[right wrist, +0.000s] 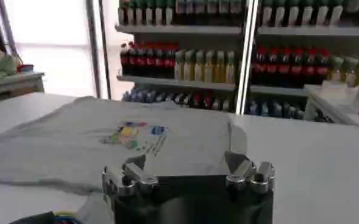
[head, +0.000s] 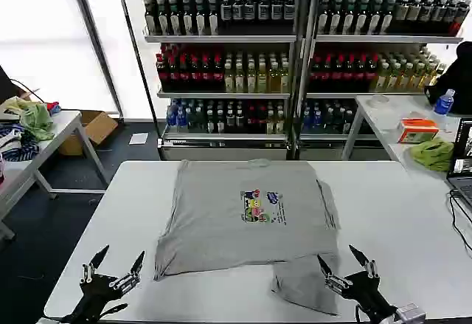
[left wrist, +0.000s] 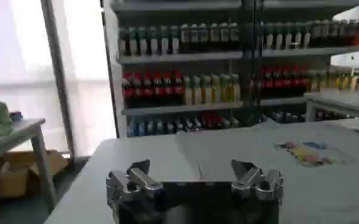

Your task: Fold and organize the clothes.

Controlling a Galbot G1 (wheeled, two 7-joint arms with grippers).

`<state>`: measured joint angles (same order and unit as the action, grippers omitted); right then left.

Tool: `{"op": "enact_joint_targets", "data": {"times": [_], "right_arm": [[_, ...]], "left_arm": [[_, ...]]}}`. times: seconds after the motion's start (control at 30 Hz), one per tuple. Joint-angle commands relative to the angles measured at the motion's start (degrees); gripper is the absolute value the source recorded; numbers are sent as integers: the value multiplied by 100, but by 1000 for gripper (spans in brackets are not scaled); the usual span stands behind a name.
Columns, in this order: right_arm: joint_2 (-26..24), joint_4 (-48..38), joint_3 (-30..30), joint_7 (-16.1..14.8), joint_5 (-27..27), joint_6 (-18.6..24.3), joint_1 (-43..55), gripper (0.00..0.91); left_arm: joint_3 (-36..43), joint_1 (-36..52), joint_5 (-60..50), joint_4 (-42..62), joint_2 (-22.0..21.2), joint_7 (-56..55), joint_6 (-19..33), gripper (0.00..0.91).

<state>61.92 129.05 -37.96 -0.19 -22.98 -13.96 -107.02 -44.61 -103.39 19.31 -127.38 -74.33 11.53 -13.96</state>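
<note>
One shirt, folding barely begun

One grey shirt lies print-up at centre frame on the bench. Mostly flat; lower right corner is a flat flap that reaches toward the near edge. No fold made yet as far as I can judge, so whole job left. Left tool at lower left, fingers apart, off the cloth. Right tool at lower right, fingers apart, over that corner.

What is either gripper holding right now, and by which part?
Nothing. The left gripper and right gripper are both open at the table's near edge, the shirt lying flat beyond them.
</note>
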Motion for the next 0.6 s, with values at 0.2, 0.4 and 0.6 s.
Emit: {"op": "enact_joint_targets", "data": {"times": [0.2,0.4,0.6], "right_arm": [[204,60,19,525,225,-513,-542,907],[323,56,97,492,218,-513,-558,907],[493,-6,369,476,452,-512,-355,907]], "left_arm": [[1127,438,645,241,525,-537,-1157,907],[1174,811,700,695,499,-448,-1173,907],[1086,995,738,979,410,-408,-1127,907]]}}
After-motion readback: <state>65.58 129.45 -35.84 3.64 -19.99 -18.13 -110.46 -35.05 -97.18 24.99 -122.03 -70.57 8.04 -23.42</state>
